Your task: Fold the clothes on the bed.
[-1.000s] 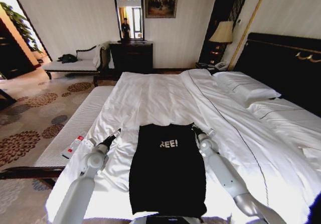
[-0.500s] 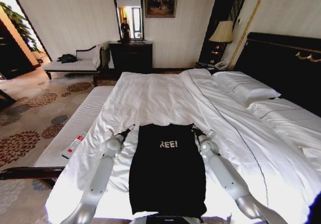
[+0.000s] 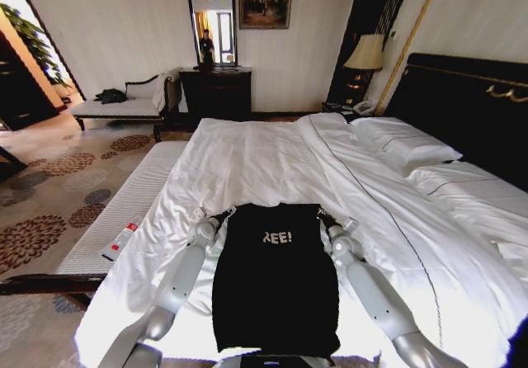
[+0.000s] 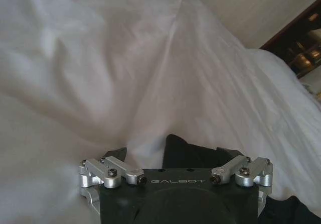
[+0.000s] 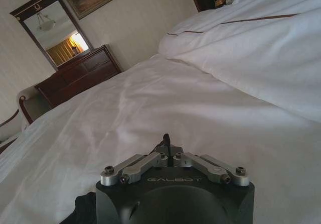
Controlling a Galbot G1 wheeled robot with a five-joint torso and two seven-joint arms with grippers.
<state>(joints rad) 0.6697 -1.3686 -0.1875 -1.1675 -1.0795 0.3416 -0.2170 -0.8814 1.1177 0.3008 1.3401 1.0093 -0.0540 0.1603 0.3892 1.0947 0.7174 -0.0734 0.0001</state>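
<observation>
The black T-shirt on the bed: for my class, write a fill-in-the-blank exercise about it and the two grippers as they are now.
1. The black T-shirt lies flat on the white ____.
2. The white letters on the T-shirt's chest that can be read are ____.
3. The left gripper is at the shirt's far ____ corner.
4. The right gripper pinches a bit of ____ cloth between shut fingers.

Missing words: bed; EE!; left; black

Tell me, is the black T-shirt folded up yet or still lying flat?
Partly folded: the T-shirt lies flat on the bed as a narrow rectangle, no sleeves sticking out, lettering cut to "REE!". Left gripper and right gripper sit at its top corners.
</observation>
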